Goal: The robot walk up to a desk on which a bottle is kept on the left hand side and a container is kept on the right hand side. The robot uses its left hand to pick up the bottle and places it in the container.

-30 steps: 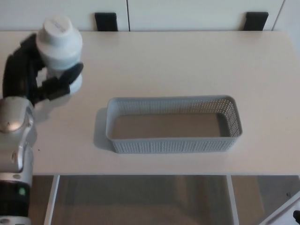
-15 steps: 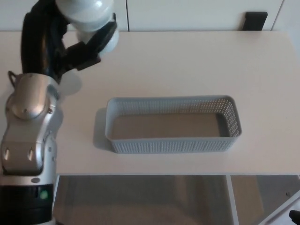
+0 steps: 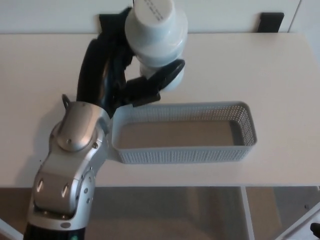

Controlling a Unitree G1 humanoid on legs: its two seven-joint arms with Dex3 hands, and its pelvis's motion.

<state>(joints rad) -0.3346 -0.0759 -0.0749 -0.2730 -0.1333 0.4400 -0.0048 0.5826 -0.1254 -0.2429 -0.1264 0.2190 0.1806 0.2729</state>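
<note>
Above basket's (image 3: 247, 131) left end: bottle (image 3: 156, 35) upright, clasped in left hand (image 3: 127, 80)
Fingers wrap its lower body; looks rigid, smooth plastic, probably light and slippery, so grip low, below the wide cap

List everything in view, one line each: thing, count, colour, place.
bottle: one, white, held upright above the table near the basket's far left corner
basket: one, grey, perforated, empty, on the table right of centre
table: one, cream, filling most of the view
black blocks: two, at the table's far edge, the left one partly hidden by the arm
left arm: one, silver, coming up from the lower left
left hand: one, black, fingers closed around the bottle
right hand: one, black, just a fingertip showing at the lower right edge
</note>
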